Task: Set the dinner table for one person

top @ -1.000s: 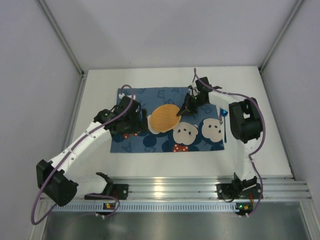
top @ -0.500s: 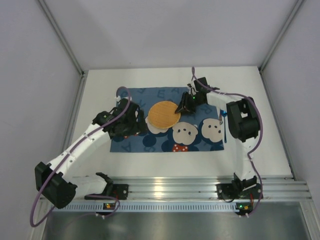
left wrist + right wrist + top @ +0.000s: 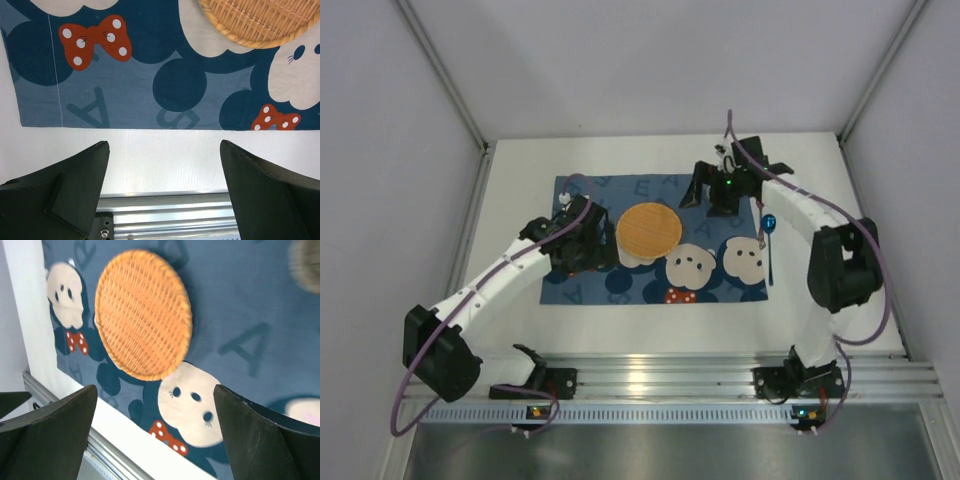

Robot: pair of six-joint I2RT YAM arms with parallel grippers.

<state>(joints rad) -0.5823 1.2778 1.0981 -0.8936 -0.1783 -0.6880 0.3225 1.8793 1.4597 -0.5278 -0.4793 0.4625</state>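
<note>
The dinner table (image 3: 520, 180) is the white top, with a blue mouse-print placemat (image 3: 620, 285) spread on it. A round woven plate (image 3: 648, 230) lies flat on the mat's middle left, free of both grippers. It also shows in the left wrist view as the plate (image 3: 260, 22) and in the right wrist view as the plate (image 3: 142, 312). My right gripper (image 3: 718, 200) hovers open to the plate's right, nothing between its fingers (image 3: 155, 390). My left gripper (image 3: 582, 252) stands open over the mat's left part, empty (image 3: 162, 150).
A blue spoon (image 3: 770, 250) lies along the placemat's right edge. A metal rail (image 3: 650, 385) carrying the arm bases runs along the table's near edge. Grey walls close in the back and both sides.
The right gripper opened and let go of the woven plate, which now lies flat on the mat. The right arm drew back to the right. The left arm shifted slightly.
</note>
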